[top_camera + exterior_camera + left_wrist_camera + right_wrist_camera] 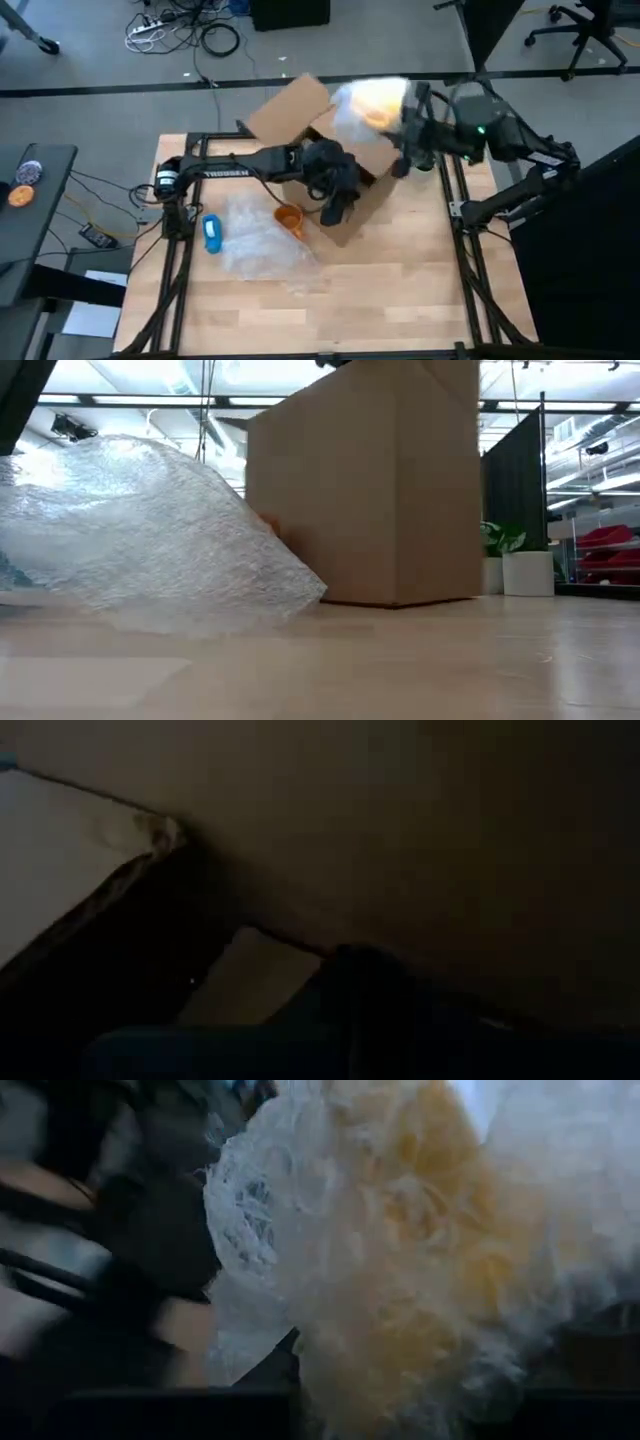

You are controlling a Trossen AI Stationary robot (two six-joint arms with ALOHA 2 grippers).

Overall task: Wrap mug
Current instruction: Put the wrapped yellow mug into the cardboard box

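Cardboard box point(345, 140) mid-table; right gripper point(400, 115) holds wrapped bundle point(370, 100) above rim.

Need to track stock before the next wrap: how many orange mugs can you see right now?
2. One orange mug sits bare on the table beside the bubble wrap sheet; one wrapped mug is held by the right gripper over the cardboard box. Others may be hidden inside the box.
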